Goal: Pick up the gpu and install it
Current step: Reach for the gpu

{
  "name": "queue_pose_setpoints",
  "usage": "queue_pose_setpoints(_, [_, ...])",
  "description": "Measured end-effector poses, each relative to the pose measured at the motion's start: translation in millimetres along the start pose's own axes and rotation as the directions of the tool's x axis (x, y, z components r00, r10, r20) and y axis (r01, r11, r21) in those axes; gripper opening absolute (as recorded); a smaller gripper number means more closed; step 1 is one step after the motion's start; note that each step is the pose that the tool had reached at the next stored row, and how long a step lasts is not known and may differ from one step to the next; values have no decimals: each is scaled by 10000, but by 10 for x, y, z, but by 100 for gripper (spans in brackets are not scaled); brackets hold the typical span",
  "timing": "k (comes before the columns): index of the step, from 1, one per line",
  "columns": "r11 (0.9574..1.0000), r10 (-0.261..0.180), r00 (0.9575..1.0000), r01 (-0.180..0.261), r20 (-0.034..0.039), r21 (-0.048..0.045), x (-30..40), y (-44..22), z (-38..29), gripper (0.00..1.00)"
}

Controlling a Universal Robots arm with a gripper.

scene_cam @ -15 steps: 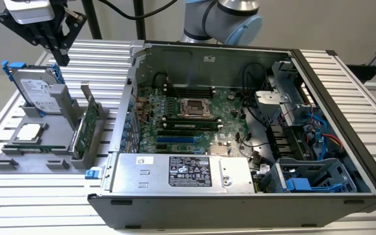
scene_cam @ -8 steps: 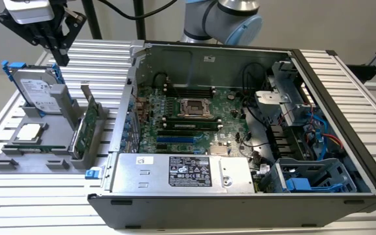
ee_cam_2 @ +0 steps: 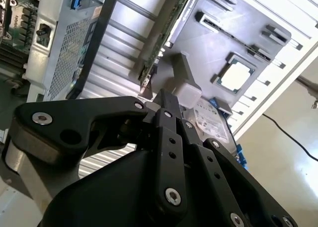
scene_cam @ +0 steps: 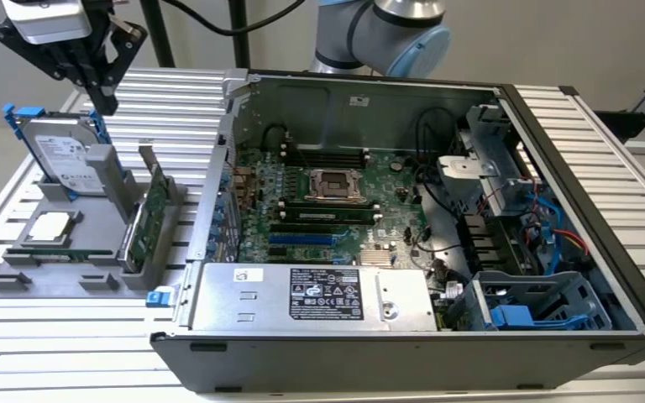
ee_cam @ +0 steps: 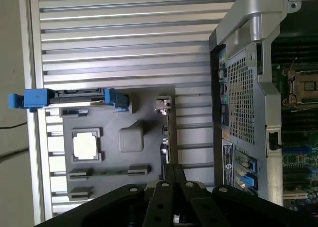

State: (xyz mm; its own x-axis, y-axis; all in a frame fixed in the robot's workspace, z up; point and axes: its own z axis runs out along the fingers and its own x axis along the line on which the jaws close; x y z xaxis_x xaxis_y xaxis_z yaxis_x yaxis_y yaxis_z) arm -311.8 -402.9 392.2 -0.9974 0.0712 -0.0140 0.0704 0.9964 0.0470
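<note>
The gpu (scene_cam: 150, 220) stands on edge in a slot of the grey holder (scene_cam: 34, 277) at the exterior view's left, green board facing the case. My gripper (scene_cam: 105, 104) hangs high above the holder's far end, over the hard drive, shut with nothing between its fingers. In the first wrist view the gpu (ee_cam: 166, 130) is a thin edge just beyond the gripper (ee_cam: 174, 168). The second wrist view has the gpu (ee_cam_2: 166, 36) as a slanted edge past the gripper (ee_cam_2: 166, 100).
A silver hard drive with blue rails (scene_cam: 65, 155) stands upright in the holder, with a processor chip (scene_cam: 51, 227) lying flat in front of it. The open computer case (scene_cam: 591, 210) takes up the middle and right. Its motherboard (scene_cam: 334, 201) has a blue slot (scene_cam: 300, 238).
</note>
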Motion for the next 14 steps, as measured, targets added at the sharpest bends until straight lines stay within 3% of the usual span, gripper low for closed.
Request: queue_pose_setpoints(14, [10000,3,10000,-3,-11,1,-12,-168,-5,0])
